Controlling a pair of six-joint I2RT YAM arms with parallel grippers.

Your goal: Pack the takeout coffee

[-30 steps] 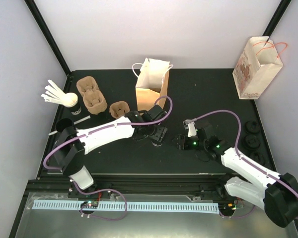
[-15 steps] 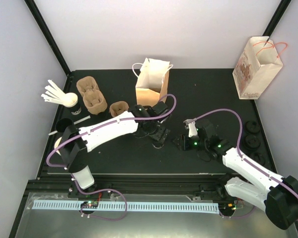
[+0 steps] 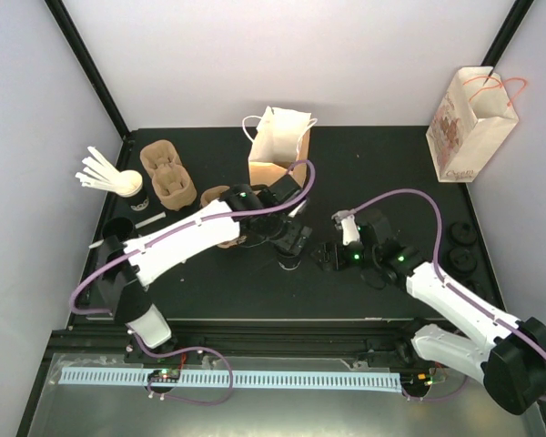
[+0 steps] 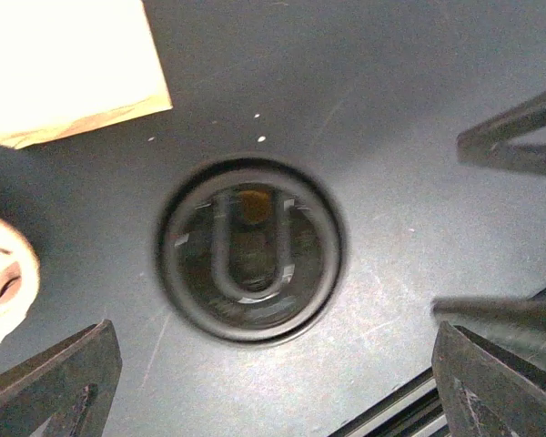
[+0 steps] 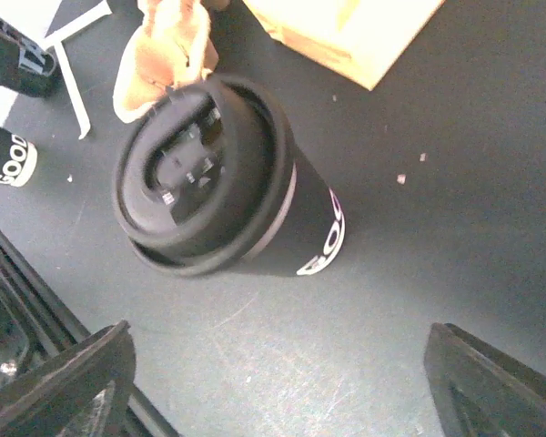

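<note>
The takeout coffee is a black cup (image 5: pixel 296 228) with white lettering, and a black lid (image 5: pixel 205 173) sits on it. It stands upright on the dark table (image 3: pixel 391 182) in front of the brown bag. From straight above, the lid (image 4: pixel 250 250) fills the middle of the left wrist view. My left gripper (image 4: pixel 273 373) hovers over it, open wide and not touching. My right gripper (image 5: pixel 278 373) is open just right of the cup, nothing between its fingers. From the top view, the cup (image 3: pixel 289 263) sits below the left gripper (image 3: pixel 294 241), with the right gripper (image 3: pixel 325 258) beside it.
An open brown paper bag (image 3: pixel 278 150) with white handles stands just behind the cup. Cardboard cup carriers (image 3: pixel 168 173) and white stirrers (image 3: pixel 100 171) lie at the left, with another black cup (image 5: pixel 5 159). A printed bag (image 3: pixel 469 123) and spare black lids (image 3: pixel 462 259) are at the right.
Both grippers have opened wider. The left arm has swung a little to the left above the cup. The right gripper has stayed clear of the cup, which stays in place.
</note>
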